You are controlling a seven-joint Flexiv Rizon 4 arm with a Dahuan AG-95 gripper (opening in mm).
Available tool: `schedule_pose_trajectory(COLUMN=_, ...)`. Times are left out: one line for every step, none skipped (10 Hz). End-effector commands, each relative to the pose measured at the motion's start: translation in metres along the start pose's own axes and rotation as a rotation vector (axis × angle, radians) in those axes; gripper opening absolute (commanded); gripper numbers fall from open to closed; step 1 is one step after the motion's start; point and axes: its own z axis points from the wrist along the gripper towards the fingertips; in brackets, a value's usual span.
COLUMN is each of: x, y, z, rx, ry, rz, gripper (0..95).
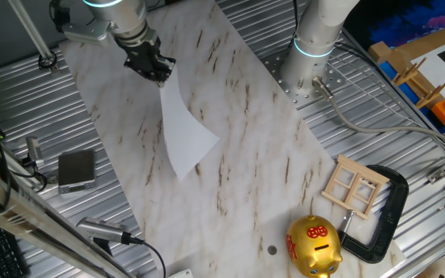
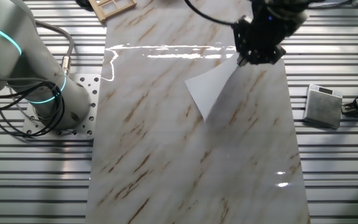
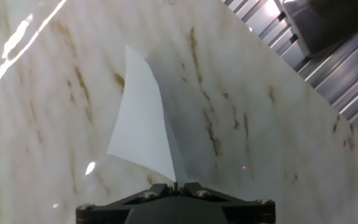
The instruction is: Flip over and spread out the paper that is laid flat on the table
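The white paper (image 1: pixel 185 123) hangs from my gripper (image 1: pixel 161 76), lifted off the marble table (image 1: pixel 269 177) by one corner, its lower end near or on the board. In the other fixed view the paper (image 2: pixel 211 90) droops left and down from the gripper (image 2: pixel 246 60). In the hand view the sheet (image 3: pixel 142 121) stands on edge and curls away from the gripper (image 3: pixel 175 185), whose jaws are closed on its near corner.
A small grey square pad (image 1: pixel 76 168) lies on the ribbed metal left of the board. A gold piggy bank (image 1: pixel 314 245), a wooden frame (image 1: pixel 355 184) and a black clamp (image 1: pixel 385 220) sit at the near right. The arm's base (image 1: pixel 311 58) stands at the board's right edge.
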Motion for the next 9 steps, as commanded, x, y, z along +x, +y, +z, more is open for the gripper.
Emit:
schedule_pose_trajectory(x=-0.0006, y=0.0015, z=-0.0025, rx=-0.003, ry=-0.005, rz=-0.003, gripper=0.0)
schedule_pose_trajectory(x=0.0004, y=0.0039, z=-0.0041, rx=0.001, ry=-0.001, rz=-0.003, gripper=0.0)
schedule_pose_trajectory(x=0.0011, y=0.0038, z=-0.0042, rx=0.001, ry=-0.001, rz=-0.006, gripper=0.0)
schedule_pose_trajectory(x=0.0011, y=0.0038, z=-0.0042, rx=-0.002, ry=-0.004, rz=-0.017, gripper=0.0)
schedule_pose_trajectory(x=0.0011, y=0.0038, z=-0.0042, rx=-0.002, ry=-0.007, rz=-0.050, gripper=0.0)
schedule_pose_trajectory(x=0.0011, y=0.0038, z=-0.0042, rx=-0.004, ry=-0.010, rz=-0.077, gripper=0.0)
schedule_pose_trajectory(x=0.0011, y=0.0038, z=-0.0042, rx=-0.004, ry=-0.010, rz=-0.093, gripper=0.0)
schedule_pose_trajectory(x=0.0011, y=0.0038, z=-0.0042, rx=-0.003, ry=-0.011, rz=-0.112, gripper=0.0)
schedule_pose_trajectory(x=0.0011, y=0.0038, z=-0.0042, rx=-0.001, ry=-0.009, rz=-0.116, gripper=0.0)
